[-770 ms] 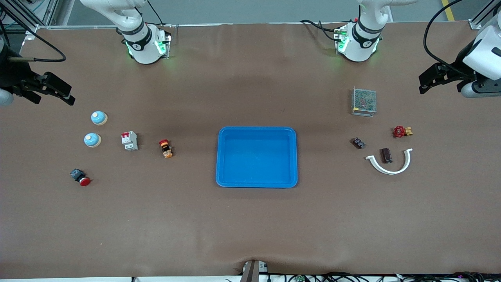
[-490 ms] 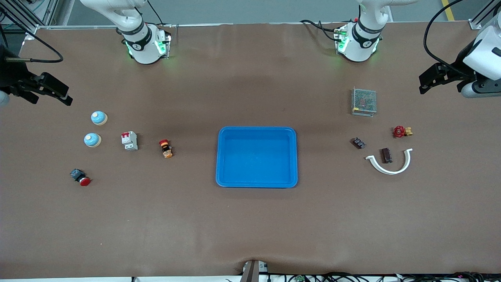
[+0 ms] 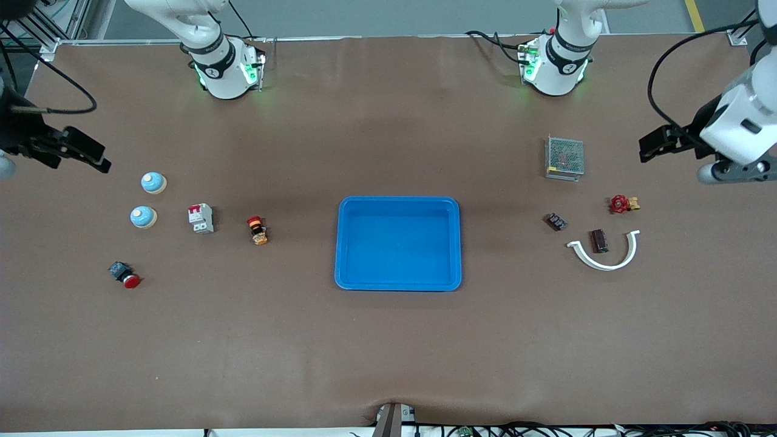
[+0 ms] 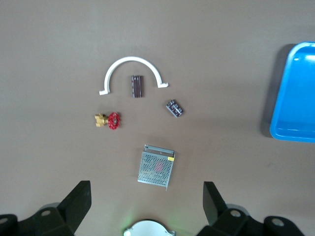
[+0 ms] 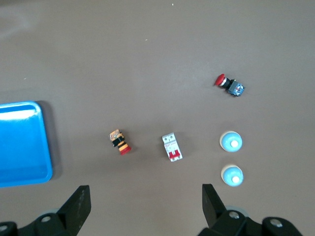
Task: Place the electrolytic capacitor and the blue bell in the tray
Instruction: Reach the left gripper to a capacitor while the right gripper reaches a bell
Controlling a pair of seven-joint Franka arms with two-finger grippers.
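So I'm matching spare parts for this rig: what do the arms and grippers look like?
Both arms have glossy white shells, black joint bands and green-lit bases. The left gripper and right gripper are black with blocky fingers. Black cables loop to each wrist.

Looks like a robotics lab: brown-covered counter (image 3: 388, 352), two arm bases (image 3: 227, 73) bolted along its edge, cables (image 3: 546, 430) trailing, loose electrical parts like a breaker (image 3: 201, 218) scattered about.
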